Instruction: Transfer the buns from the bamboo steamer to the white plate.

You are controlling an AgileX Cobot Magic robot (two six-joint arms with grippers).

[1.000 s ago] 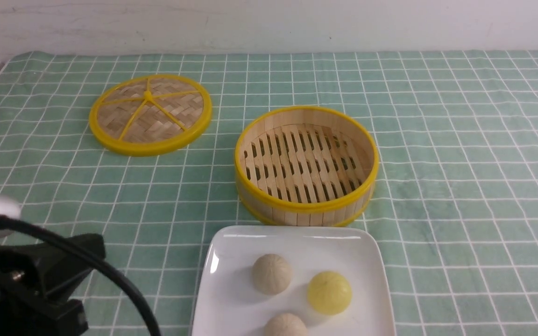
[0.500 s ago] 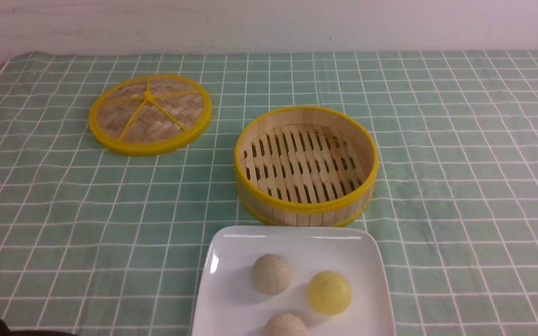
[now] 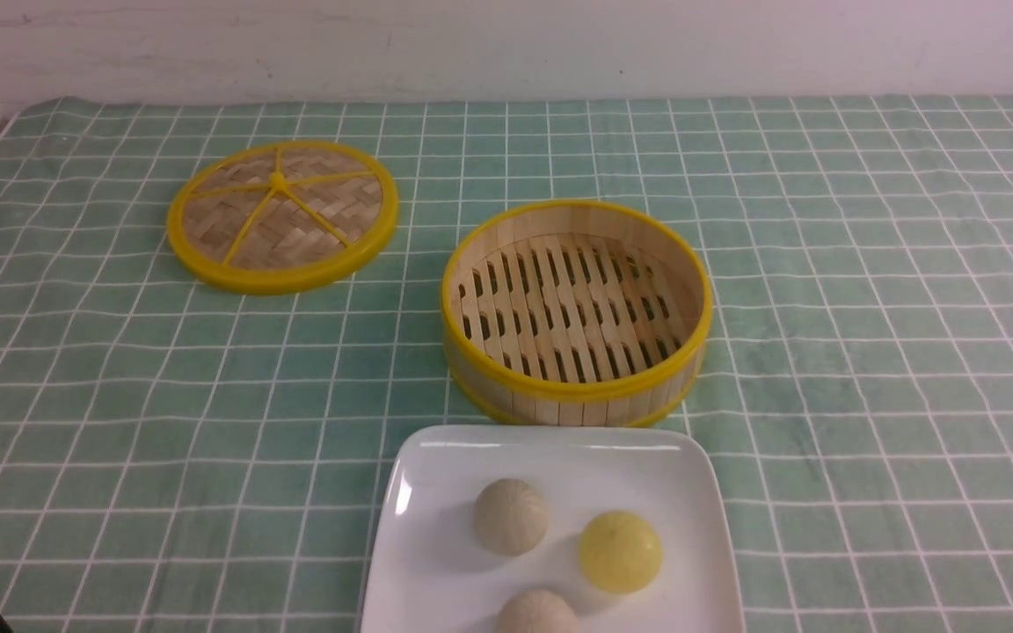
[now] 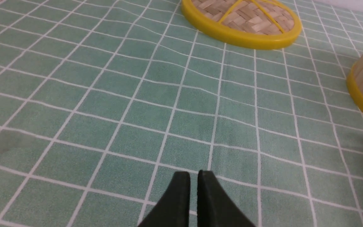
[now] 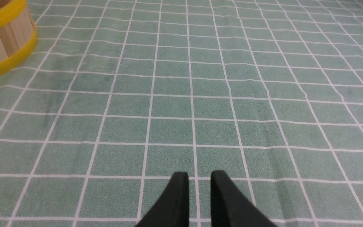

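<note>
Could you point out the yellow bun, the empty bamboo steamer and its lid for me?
yellow bun [image 3: 620, 551]: front view, middle of its dome.
bamboo steamer [image 3: 559, 411]: front view, near outer wall.
lid [image 3: 282, 215]: front view, woven middle.

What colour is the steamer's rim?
Bright yellow, on both the top and bottom rims of the bamboo steamer; the front view shows it best.

Bright, even indoor light across all three views, with soft shadows and mild glare.

A white highlight streaks the plate [image 3: 401, 501] along its left rim, and faint shadows sit just left of the buns [image 3: 619, 551]. The cloth [image 3: 867, 352] looks slightly grainy in the front view. In both wrist views the dark fingertips [image 4: 178, 198] are softly blurred, and grid lines bow gently near the frame edges.
</note>
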